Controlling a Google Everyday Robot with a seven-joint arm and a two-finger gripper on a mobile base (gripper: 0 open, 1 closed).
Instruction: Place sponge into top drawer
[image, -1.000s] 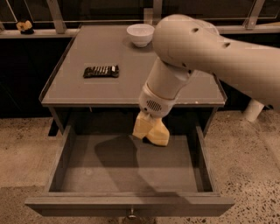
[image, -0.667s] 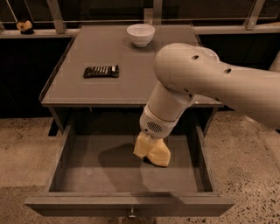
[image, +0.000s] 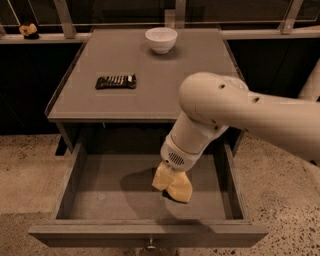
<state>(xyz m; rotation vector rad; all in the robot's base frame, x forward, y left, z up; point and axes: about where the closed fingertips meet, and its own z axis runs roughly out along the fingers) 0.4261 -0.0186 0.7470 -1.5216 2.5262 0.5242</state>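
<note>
The hand (image: 168, 176) is seen lowered into the open drawer (image: 100, 196), at the end of a thick pale arm (image: 225, 111) that reaches in from the right and covers part of the worktop's (image: 150, 82) front edge. The hand is closed on the sponge (image: 179, 189), which is gripped at its upper end and hangs tilted just below the wrist. The yellow fingers themselves are in view below the wrist, beside the sponge.

The sponge is held inside the drawer, right of its middle and nearer its front wall than its back. Whether its lower corner touches the drawer bottom cannot be told. A dark shadow is cast on the bottom to the left of the hand.

Below the hand, a small round knob (image: 150, 244) is seen on the drawer front. Well behind the hand and to its left, a black ribbed bar (image: 116, 81) lies flat on the worktop. Farther back, a white bowl (image: 161, 39) stands upright near the rear edge. A speckled floor (image: 30, 165) is seen at both sides of the drawer.
</note>
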